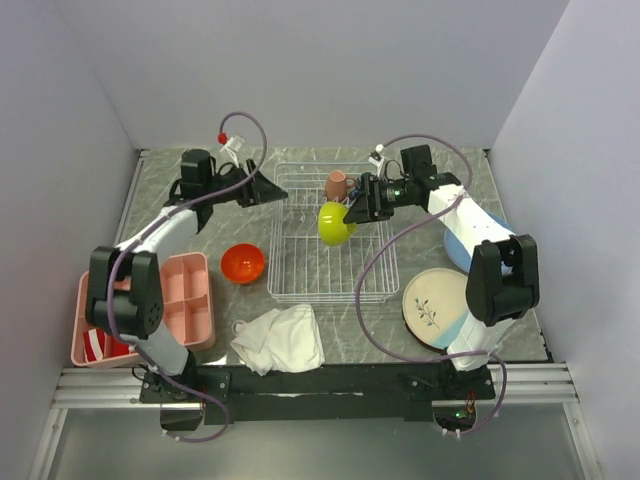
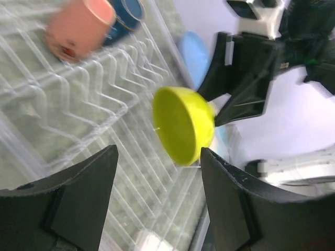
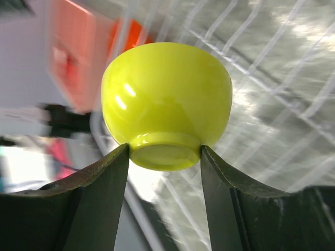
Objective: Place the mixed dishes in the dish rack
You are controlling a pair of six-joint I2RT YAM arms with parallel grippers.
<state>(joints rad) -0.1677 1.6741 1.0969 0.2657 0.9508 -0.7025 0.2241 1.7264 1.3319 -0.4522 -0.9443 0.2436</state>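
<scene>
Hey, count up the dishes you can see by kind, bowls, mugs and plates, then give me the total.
Bowls: 2, lime-green bowl, orange bowl
Mugs: 2, pink mug, dark-blue mug
Plates: 2, cream-and-blue plate, light-blue plate
Total: 6

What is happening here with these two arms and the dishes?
The right gripper holds the lime-green bowl by its foot, tipped on its side, over the dish rack. The left gripper hovers at the rack's far left edge, jaws open and empty. A pink mug and a dark-blue mug lie at the rack's far end. The orange bowl and the cream-and-blue plate wait on the table.
</scene>
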